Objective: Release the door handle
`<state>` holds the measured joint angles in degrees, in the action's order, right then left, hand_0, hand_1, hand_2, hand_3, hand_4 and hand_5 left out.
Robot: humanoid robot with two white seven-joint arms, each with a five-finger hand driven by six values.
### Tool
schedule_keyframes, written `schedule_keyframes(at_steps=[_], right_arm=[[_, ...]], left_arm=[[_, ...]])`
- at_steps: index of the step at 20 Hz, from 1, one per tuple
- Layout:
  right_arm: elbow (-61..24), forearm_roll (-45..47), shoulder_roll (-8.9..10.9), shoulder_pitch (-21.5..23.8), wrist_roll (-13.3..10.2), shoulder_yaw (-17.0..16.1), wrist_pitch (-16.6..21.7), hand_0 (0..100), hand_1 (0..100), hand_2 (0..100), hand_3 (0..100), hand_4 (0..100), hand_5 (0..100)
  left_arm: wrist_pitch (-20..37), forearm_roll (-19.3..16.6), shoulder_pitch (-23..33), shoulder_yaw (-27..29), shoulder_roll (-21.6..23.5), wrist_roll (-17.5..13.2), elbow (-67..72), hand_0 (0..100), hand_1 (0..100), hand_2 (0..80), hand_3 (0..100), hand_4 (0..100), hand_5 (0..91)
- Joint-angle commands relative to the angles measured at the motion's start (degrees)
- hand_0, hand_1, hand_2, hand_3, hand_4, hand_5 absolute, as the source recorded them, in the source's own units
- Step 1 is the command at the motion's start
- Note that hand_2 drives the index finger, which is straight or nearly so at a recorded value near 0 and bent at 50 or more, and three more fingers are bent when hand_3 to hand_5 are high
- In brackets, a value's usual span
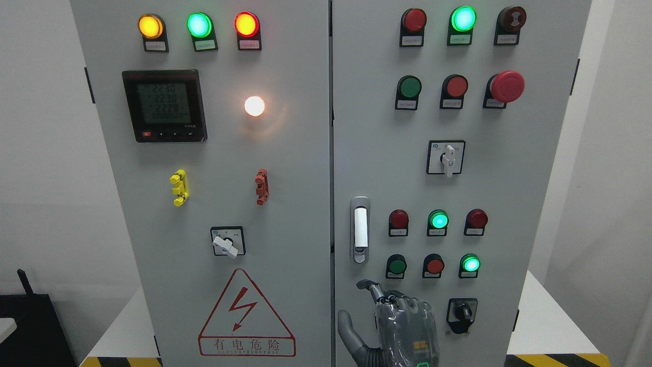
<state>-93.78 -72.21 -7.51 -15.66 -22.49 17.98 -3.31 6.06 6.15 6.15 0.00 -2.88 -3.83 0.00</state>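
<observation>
The door handle is a slim upright metal plate with a white lever and a keyhole at its foot, set flush near the left edge of the grey cabinet's right door. A hand rises from the bottom edge directly below it — clear of the handle, holding nothing, its dark fingers curled forward, thumb out to the left; it belongs to the right arm.

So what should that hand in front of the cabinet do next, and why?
Probably just draw the hand down and back, away from the cabinet door. It sits below the door handle and apart from it, holding nothing, so the handle looks already let go. Its arm is the right one, coming in from below.
</observation>
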Motion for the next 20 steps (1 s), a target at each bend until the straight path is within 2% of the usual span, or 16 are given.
schedule_keyframes(at_steps=[1, 4, 5, 6, 7, 9, 12, 17, 20], right_arm=[[-1.1, 0.4, 0.39, 0.2, -0.1, -1.9, 0.5, 33, 14, 96, 100, 100, 100], [-1.7, 0.9, 0.30, -0.1, -0.4, -1.9, 0.5, 33, 13, 97, 100, 100, 100], [-2.0, 0.9, 0.13, -0.2, -1.1, -1.9, 0.5, 31, 18, 98, 100, 100, 100], [-2.2, 0.9, 0.04, -0.3, -1.5, -1.9, 0.5, 25, 29, 97, 100, 100, 100], [-2.4, 0.9, -0.14, -0.3, -1.7, -1.8, 0.5, 24, 34, 96, 100, 98, 100], [-2.8, 0.9, -0.23, -0.4, -1.7, -1.8, 0.5, 23, 50, 93, 100, 95, 100], [-3.1, 0.9, -0.23, -1.1, -1.6, -1.4, 0.5, 22, 61, 91, 100, 95, 100], [-3.3, 0.9, -0.31, -4.8, -0.8, -1.3, 0.5, 23, 63, 90, 100, 94, 100], [-3.3, 0.9, -0.31, -5.3, -0.7, -0.9, 0.5, 23, 61, 90, 100, 94, 100]], left_arm=[[0.0, 0.0, 0.0, -0.8, 0.0, 0.0, 1.1, 12, 39, 0.0, 0, 0, 0.0], [0.0, 0.0, 0.0, -0.8, 0.0, 0.0, 1.1, 12, 39, 0.0, 0, 0, 0.0], [0.0, 0.0, 0.0, -0.8, 0.0, 0.0, 1.1, 12, 39, 0.0, 0, 0, 0.0], [0.0, 0.0, 0.0, -0.8, 0.0, 0.0, 1.1, 12, 39, 0.0, 0, 0, 0.0], [0.0, 0.0, 0.0, -0.8, 0.0, 0.0, 1.1, 12, 39, 0.0, 0, 0, 0.0], [0.0, 0.0, 0.0, -0.9, 0.0, 0.0, 1.1, 12, 39, 0.0, 0, 0, 0.0], [0.0, 0.0, 0.0, -0.8, 0.0, 0.0, 1.1, 12, 39, 0.0, 0, 0, 0.0], [0.0, 0.0, 0.0, -0.8, 0.0, 0.0, 1.1, 12, 39, 0.0, 0, 0, 0.0], [0.0, 0.0, 0.0, -0.8, 0.0, 0.0, 1.1, 12, 39, 0.0, 0, 0, 0.0]])
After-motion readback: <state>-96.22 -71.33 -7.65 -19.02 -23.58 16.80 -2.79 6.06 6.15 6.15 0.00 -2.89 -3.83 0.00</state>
